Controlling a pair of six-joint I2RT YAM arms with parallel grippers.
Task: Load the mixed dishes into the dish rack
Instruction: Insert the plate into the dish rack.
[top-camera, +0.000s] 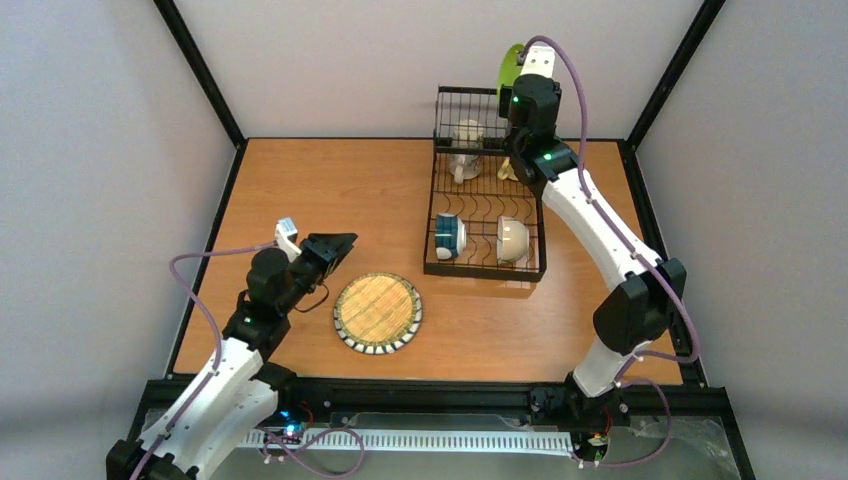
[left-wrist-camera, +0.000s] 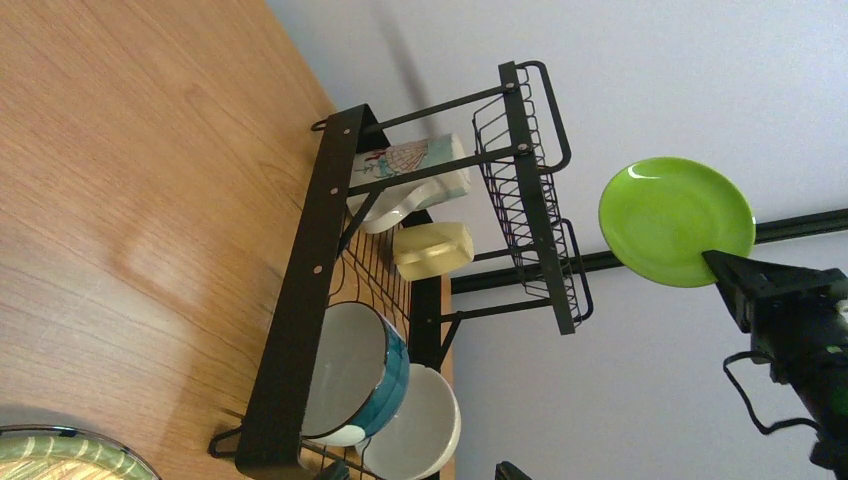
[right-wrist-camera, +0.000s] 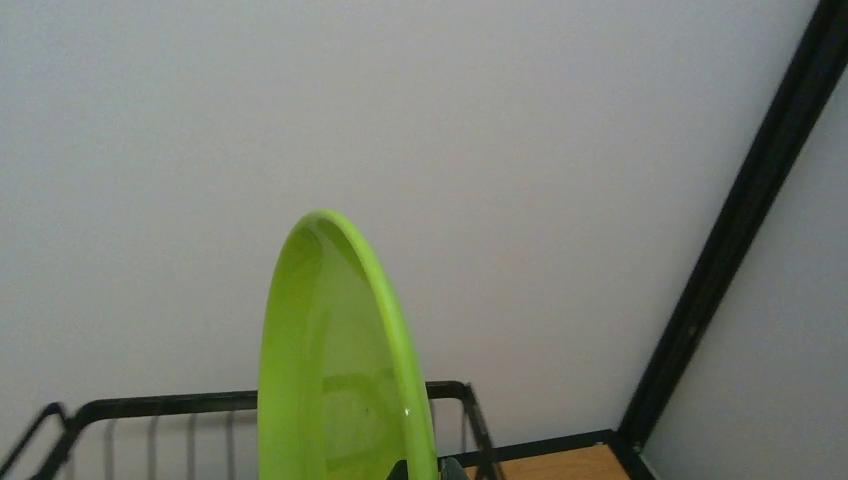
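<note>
Your right gripper (left-wrist-camera: 715, 262) pinches the lime-green plate (left-wrist-camera: 675, 220) by its rim, on edge above the raised basket (top-camera: 468, 104) of the dish rack (top-camera: 485, 271), desk's (top-camera: 330, 180) far right; base slots (top-camera: 482, 212) lie below, nearer you.

My right arm (top-camera: 600, 225) stretches up, my black two-finger right gripper (left-wrist-camera: 718, 262) pinching the lime-green plate (left-wrist-camera: 675, 215) on edge above the black wire dish rack (top-camera: 487, 270). My left gripper (top-camera: 332, 247) hovers well left of that rack, jaws wide apart.
</note>
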